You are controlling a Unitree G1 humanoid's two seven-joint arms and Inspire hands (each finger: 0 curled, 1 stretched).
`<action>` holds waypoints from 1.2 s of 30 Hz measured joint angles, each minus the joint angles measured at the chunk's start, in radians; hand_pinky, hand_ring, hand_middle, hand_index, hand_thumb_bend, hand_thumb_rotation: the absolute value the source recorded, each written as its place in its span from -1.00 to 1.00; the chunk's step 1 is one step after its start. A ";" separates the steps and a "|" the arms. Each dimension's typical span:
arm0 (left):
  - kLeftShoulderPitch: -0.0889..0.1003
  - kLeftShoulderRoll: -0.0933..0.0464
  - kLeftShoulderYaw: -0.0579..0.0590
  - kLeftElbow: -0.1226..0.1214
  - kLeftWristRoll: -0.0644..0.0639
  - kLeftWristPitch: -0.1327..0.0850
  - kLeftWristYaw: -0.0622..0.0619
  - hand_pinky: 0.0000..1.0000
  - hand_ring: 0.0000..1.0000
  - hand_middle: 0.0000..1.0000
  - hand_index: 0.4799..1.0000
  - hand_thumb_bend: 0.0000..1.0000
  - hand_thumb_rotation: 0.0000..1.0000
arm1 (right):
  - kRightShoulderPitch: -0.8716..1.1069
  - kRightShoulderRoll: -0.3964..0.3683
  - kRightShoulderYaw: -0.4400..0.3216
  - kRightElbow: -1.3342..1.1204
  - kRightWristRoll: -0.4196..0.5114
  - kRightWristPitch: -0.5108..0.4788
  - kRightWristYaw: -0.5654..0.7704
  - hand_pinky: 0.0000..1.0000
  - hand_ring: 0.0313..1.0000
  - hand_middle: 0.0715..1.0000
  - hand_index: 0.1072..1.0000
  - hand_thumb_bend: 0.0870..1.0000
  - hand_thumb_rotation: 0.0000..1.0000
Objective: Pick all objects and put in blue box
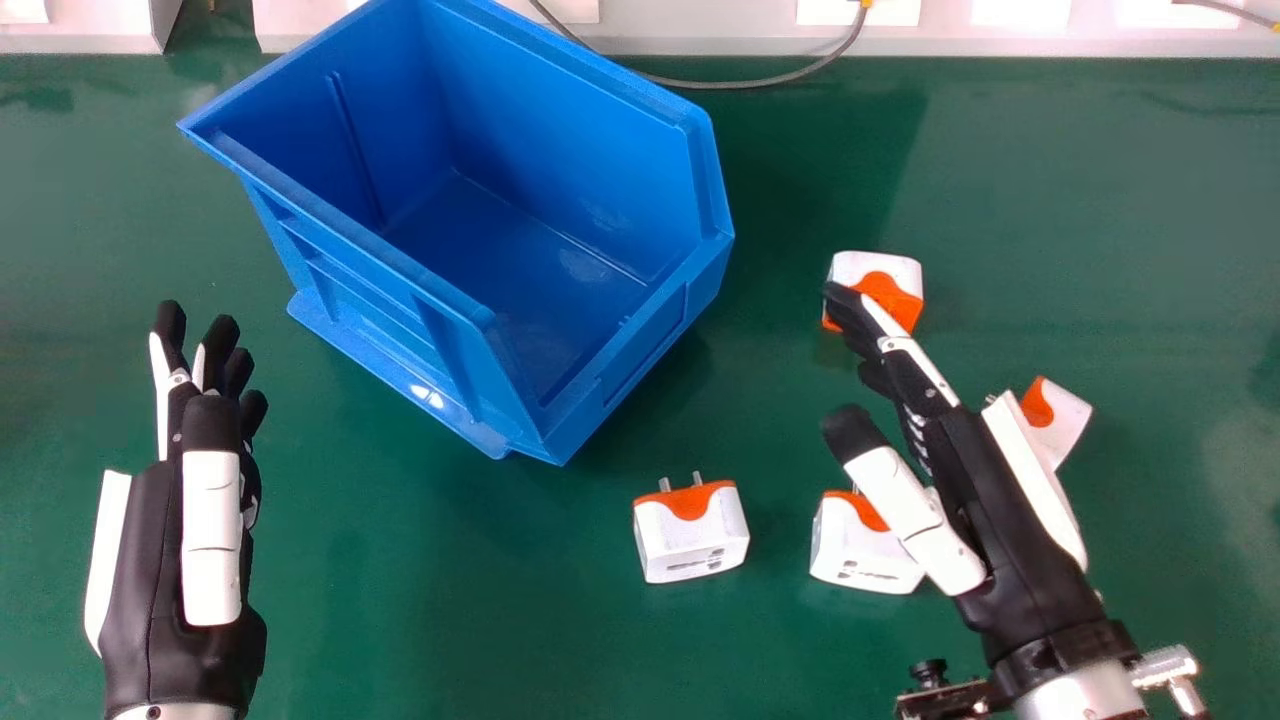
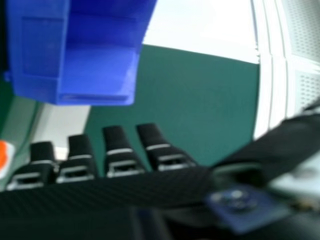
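Head view: four plug adapters lie on the counter (image 1: 400,640) outside the blue box (image 1: 560,230)

In the head view, the blue box stands at an angle on the far half of the counter, its inner walls and floor in sight. Of the white and orange adapters, one (image 1: 690,545) lies near the box's closest corner, pins pointing away from the robot. Another (image 1: 860,555) sits to the right of that, partly hidden by the right robot hand (image 1: 1005,530). A third (image 1: 1070,425) shows past the outer edge of the same hand, and the fourth (image 1: 880,268) lies farther out, at the hand's fingertips. The fingertips do not touch it. The right robot hand is well open, fingers almost straight and thumb apart from them, holding nothing. The left robot hand (image 1: 150,550) is to the left of the box, also open and holding nothing, with its fingers pointing forward. A grey cable (image 1: 780,83) curves over the counter's far edge.

In the right hand view, the robot hand's extended fingertips (image 2: 117,137) are spread a little apart, and the blue box is beyond them. Part of a white and orange piece (image 2: 3,157) shows at the picture's edge; which adapter it is cannot be told.
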 measured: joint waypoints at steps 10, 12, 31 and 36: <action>0.000 0.000 0.000 0.000 0.001 0.005 0.010 1.00 1.00 1.00 1.00 0.72 1.00 | -0.002 0.006 -0.056 -0.031 -0.129 -0.027 -0.143 0.87 0.98 0.98 0.97 0.16 1.00; 0.001 0.002 0.001 0.000 0.001 0.005 0.009 1.00 1.00 1.00 1.00 0.73 1.00 | -0.007 0.006 -0.079 -0.034 -0.130 -0.027 -0.163 0.87 0.99 1.00 0.99 0.14 1.00; 0.022 0.006 0.004 -0.035 0.003 0.027 0.011 1.00 1.00 1.00 1.00 0.80 1.00 | -0.038 -0.021 -0.249 -0.019 -0.082 -0.001 -0.216 0.89 0.99 1.00 1.00 0.47 1.00; 0.029 0.006 0.004 -0.040 0.003 0.028 0.011 1.00 1.00 1.00 1.00 0.78 1.00 | -0.037 -0.032 -0.260 -0.017 -0.077 0.004 -0.201 0.81 0.97 1.00 1.00 0.40 1.00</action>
